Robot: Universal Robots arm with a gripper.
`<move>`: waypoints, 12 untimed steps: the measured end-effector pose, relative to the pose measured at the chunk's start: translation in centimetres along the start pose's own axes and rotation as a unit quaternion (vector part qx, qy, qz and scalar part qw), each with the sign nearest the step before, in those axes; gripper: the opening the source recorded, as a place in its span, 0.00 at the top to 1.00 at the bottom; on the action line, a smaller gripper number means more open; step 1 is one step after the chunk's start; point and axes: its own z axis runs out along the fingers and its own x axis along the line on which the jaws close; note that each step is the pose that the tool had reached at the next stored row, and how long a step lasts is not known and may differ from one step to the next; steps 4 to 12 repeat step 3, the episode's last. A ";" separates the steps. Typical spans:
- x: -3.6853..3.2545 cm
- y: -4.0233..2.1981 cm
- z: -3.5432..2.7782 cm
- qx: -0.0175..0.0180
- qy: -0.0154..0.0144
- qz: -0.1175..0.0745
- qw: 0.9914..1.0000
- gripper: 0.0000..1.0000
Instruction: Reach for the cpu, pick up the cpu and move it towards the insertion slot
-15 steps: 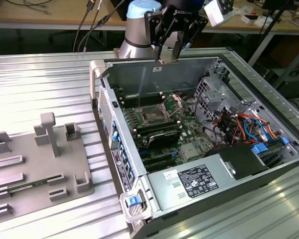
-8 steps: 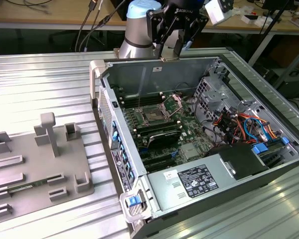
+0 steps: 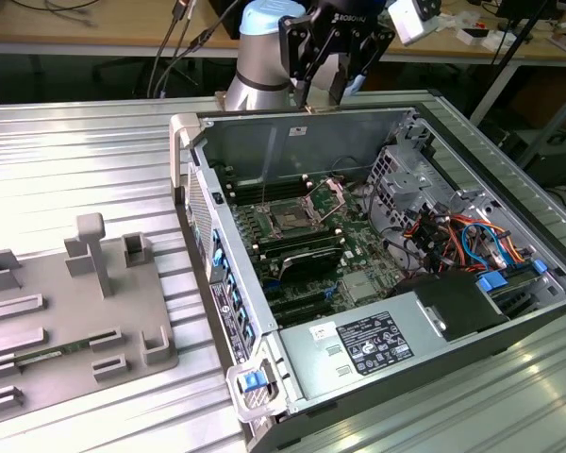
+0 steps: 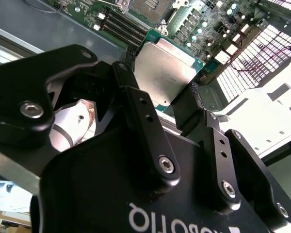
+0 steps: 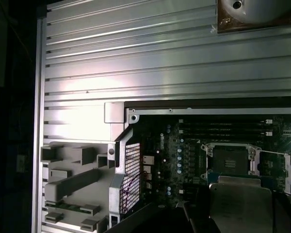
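Gripper (image 4: 177, 99) clamped on the cpu (image 4: 166, 70), silvery top plate w/ thin green rim pinched between black fingers (image 4: 136, 104) in second wrist view; same chip (image 5: 240, 206) seen in first wrist view, held up off the board, just beside the insertion slot (image 5: 231, 160); in exterior view, gripper (image 3: 332, 90) hung above rear wall of the pc case (image 3: 292, 123), well above the insertion slot (image 3: 291, 219); socket lay open on green motherboard (image 3: 358, 283) inside case, dark centre exposed, bracket (image 3: 332, 193) tipped up beside it; black memory slots (image 3: 307, 250) ran alongside socket; grey fixture tray (image 3: 66, 311) sat outside case on ribbed metal table (image 3: 85, 160), toward exterior view's left.
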 end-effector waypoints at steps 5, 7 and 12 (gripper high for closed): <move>-0.08 0.00 0.00 0.000 0.000 0.000 1.000 0.45; -0.08 0.00 0.00 0.000 0.000 0.000 1.000 0.45; -0.08 0.00 0.00 0.000 0.000 0.000 1.000 0.45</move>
